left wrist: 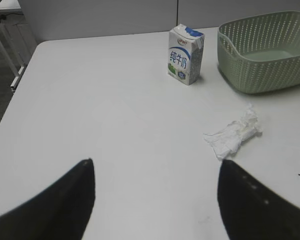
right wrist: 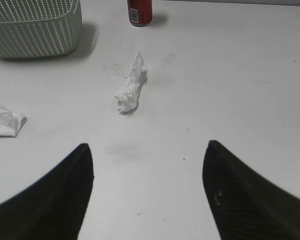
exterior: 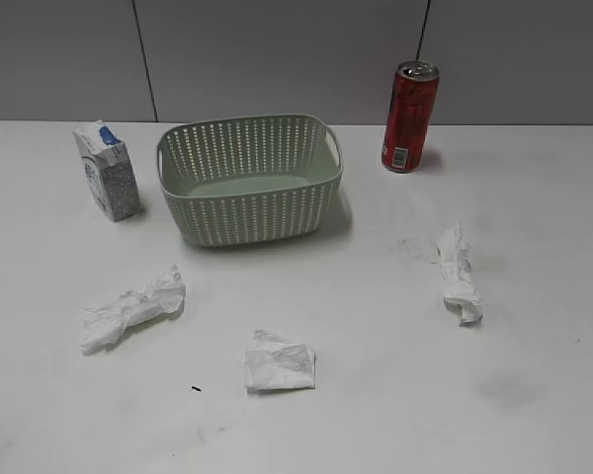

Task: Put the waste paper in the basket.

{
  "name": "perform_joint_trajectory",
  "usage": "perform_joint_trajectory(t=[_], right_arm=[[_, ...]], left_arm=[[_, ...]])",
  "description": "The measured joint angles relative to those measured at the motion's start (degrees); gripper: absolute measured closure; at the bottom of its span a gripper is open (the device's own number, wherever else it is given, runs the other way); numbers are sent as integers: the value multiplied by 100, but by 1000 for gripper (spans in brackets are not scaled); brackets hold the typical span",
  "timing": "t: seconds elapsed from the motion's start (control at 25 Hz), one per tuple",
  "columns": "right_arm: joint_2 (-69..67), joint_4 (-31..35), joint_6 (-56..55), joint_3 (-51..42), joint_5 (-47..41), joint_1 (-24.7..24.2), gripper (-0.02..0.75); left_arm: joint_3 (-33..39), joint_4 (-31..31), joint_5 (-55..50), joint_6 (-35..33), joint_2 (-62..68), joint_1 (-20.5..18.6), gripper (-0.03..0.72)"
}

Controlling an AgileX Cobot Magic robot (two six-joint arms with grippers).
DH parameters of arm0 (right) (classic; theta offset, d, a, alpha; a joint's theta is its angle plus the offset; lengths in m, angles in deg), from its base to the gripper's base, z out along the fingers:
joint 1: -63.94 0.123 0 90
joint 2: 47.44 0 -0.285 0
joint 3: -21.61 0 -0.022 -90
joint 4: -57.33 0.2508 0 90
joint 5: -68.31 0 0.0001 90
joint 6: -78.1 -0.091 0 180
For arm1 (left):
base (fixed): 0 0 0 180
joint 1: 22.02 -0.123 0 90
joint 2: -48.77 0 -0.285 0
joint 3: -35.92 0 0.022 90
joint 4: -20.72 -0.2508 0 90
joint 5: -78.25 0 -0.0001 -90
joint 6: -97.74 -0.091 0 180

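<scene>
Three wads of waste paper lie on the white table, near of the empty basket (exterior: 249,178). Left wad (exterior: 131,308) is ahead and right of the left gripper (left wrist: 155,200); right wad (exterior: 459,274) is ahead and a bit left of the right gripper (right wrist: 147,190), long way pointing far. Middle wad (exterior: 279,363) sits between. Both grippers are spread apart, holding nothing, with open room around.

Open right gripper (right wrist: 147,192) hovers above table (right wrist: 240,75); crumpled waste paper (right wrist: 131,90) lies ahead
</scene>
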Motion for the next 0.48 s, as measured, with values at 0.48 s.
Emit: perform_joint_trajectory(t=[0.48], right_arm=[[0, 41, -10, 0, 0, 0, 220]], left_arm=[[0, 0, 0, 0, 0, 0, 128]])
